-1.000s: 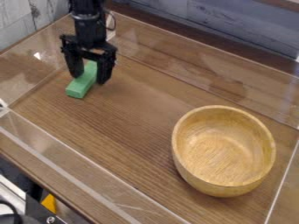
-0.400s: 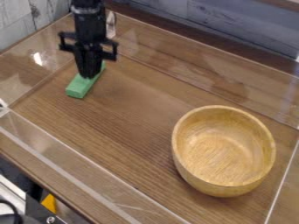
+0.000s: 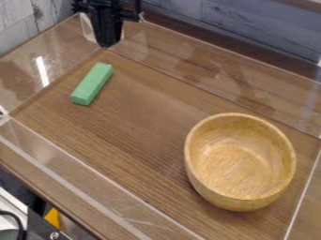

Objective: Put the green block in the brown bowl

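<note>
The green block (image 3: 90, 83) lies flat on the wooden table at the left, with nothing touching it. My gripper (image 3: 109, 39) hangs above and behind the block near the top edge of the view. It points down, its black fingers are shut together and there is nothing between them. The brown bowl (image 3: 241, 159) stands at the right front, hollow side up, with nothing in it and far from the gripper.
Clear plastic walls (image 3: 75, 192) run along the front and left edges of the table, and another runs across the back. A grey wall stands behind. A black and yellow object (image 3: 48, 220) sits below the front edge.
The gripper was open and straddling the block, then shut and rose straight up. The block stayed on the table and now shows in full.
</note>
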Robot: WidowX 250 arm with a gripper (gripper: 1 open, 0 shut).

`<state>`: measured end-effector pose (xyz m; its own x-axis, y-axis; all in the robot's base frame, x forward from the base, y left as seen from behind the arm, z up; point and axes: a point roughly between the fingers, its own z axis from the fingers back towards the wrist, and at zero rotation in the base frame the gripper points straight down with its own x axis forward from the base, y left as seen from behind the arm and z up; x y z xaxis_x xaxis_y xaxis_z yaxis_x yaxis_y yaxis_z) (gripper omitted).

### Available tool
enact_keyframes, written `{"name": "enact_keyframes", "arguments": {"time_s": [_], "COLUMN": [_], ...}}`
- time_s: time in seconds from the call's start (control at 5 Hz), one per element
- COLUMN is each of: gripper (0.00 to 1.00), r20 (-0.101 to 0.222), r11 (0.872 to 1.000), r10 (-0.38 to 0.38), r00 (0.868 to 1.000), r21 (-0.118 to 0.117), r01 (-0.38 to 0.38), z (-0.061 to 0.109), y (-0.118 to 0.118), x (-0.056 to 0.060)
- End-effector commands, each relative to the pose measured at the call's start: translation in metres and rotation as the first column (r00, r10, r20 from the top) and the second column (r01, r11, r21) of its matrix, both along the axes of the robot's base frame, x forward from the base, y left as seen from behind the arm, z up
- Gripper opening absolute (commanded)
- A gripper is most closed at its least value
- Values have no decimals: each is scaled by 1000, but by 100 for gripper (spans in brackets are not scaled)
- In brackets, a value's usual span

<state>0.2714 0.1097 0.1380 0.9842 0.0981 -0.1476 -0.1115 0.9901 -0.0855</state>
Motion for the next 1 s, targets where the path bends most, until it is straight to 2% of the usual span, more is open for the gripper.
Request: {"name": "enact_keyframes", "arguments": {"time_s": [0.0,0.2,0.6,0.8], "gripper": [0,100,100,100], "r20": [25,4,-20,-19], "r11": [1000,1000,1000,999], "r10": [-10,-15,10,5], "r00": [1000,1000,1000,1000], "r21": [22,20,28,38], "r01": [10,15,-9,-4], "z": [12,6,-26,-42], "y": [8,13,24,29], "x": [-11,-17,-19,-19]}}
